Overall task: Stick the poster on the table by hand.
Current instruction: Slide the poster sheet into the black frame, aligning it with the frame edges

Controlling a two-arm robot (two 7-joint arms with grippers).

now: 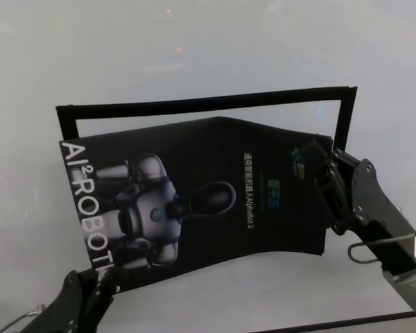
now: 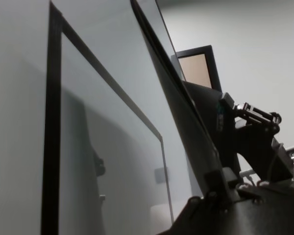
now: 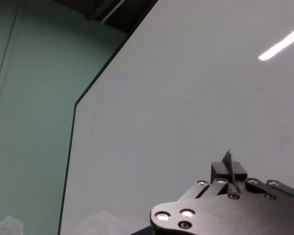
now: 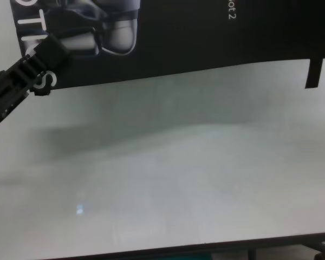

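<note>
Poster held above the table; left gripper pinches its near-left corner; right gripper pinches its right edge.

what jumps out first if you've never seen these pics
The big black poster with its grey-white robot picture dominates mid-table, buckled and lifted off the white table. The left gripper clamps its near-left corner by the white letters, and the right gripper clamps its far-right edge. Behind it, thin black strips form a partial frame.
</note>
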